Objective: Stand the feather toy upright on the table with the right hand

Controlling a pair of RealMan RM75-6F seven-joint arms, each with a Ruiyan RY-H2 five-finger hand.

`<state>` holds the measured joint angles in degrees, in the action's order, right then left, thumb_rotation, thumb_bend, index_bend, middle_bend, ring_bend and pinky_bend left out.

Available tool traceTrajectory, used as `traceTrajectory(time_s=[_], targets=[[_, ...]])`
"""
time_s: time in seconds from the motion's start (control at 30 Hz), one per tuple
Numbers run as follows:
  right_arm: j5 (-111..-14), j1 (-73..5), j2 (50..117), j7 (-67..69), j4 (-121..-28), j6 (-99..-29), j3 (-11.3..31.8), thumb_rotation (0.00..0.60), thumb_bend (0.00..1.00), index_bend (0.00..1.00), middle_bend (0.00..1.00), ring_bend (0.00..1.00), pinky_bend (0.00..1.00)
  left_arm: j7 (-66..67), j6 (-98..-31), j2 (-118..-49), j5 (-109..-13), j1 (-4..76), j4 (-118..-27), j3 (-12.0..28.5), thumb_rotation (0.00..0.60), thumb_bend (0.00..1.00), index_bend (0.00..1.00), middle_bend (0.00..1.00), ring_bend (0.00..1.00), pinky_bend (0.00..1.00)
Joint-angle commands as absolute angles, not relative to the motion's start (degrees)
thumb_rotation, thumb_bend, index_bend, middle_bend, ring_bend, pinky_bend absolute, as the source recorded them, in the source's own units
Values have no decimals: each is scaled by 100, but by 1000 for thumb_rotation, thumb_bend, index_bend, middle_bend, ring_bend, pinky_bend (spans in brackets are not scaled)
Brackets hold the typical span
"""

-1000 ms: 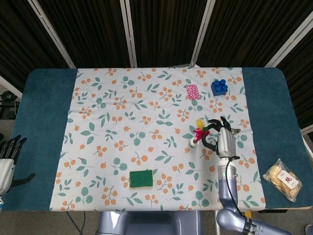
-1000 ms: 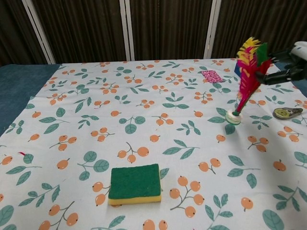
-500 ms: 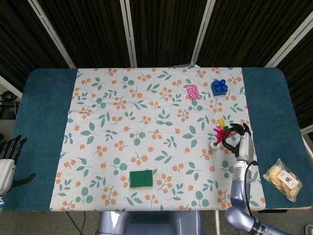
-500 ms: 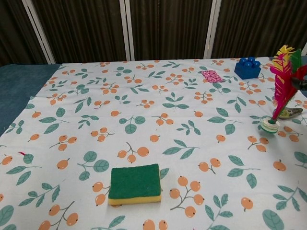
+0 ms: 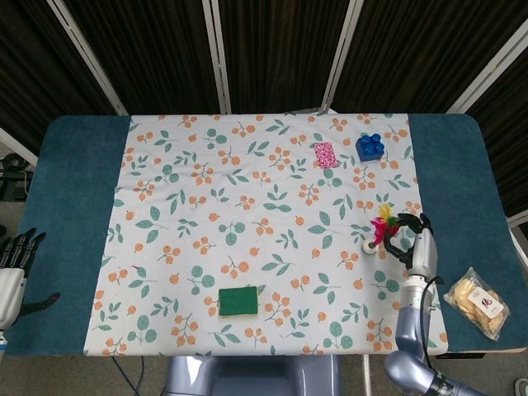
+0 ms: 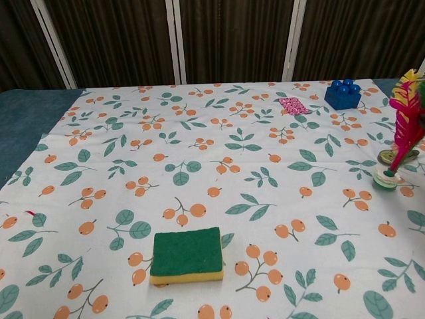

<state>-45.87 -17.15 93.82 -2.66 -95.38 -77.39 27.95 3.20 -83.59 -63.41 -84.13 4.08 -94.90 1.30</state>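
While it's mostly off to the right side of the cloth, the feather toy (image 6: 400,133) is easy to spot: pink, yellow and green feathers fanning up from a small round white base that sits on the patterned tablecloth (image 5: 247,206), leaning a little rather than dead straight. From the head view the right hand (image 5: 415,238) is right beside it, fingers curled around the feathers so it looks like it's gripping the toy, with the forearm running down toward the near table edge. The left hand (image 5: 15,262) hangs off the left edge of the table (image 5: 74,206), fingers apart and holding nothing. There's bare cloth to the left of the toy, the green sponge (image 6: 186,254) is well apart near the front, the blue block (image 6: 342,94) and pink packet (image 6: 293,106) sit further back, and a snack bag (image 5: 477,302) lies on the blue strip near the right edge
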Motion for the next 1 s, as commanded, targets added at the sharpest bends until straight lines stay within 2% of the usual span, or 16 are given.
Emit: traceTrajectory(time_s=[0.03, 0.27, 0.4, 0.5, 0.67, 0.8, 1.0], targets=[[-4597, -1706, 9353, -287, -9519, -7730, 2746, 600, 387, 558, 225, 0, 0, 318, -8365, -6341, -8415, 406, -9490, 131, 600, 115, 0, 0, 0, 0], [-4602, -1683, 9289, -301, -9593, -7734, 2673, 600, 381, 377, 143, 0, 0, 319, -8374, -6345, -8421, 402, -9486, 130, 600, 116, 0, 0, 0, 0], [-4686, -1680, 9254, -346, -9606, -7779, 2616, 600, 341, 187, 30, 0, 0, 319, -8390, -6348, -8425, 397, -9485, 134, 600, 116, 0, 0, 0, 0], [-4812, -1681, 9196, -378, -9651, -7877, 2617, 600, 312, 87, 0, 0, 0, 309, -8397, -6351, -8428, 396, -9481, 137, 600, 116, 0, 0, 0, 0], [-5183, -1674, 8943, -477, -9802, -8111, 2662, 600, 299, 53, 0, 0, 0, 288, -8401, -6351, -8437, 399, -9471, 142, 600, 116, 0, 0, 0, 0], [-5454, -1593, 8460, -711, -9980, -8185, 2631, 600, 299, 53, 0, 0, 0, 272, -8425, -6345, -8449, 393, -9470, 147, 600, 115, 0, 0, 0, 0], [-6022, -1233, 7599, -735, -10239, -8099, 2213, 600, 297, 53, 0, 0, 0, 262, -8425, -6340, -8467, 394, -9466, 140, 600, 117, 0, 0, 0, 0]])
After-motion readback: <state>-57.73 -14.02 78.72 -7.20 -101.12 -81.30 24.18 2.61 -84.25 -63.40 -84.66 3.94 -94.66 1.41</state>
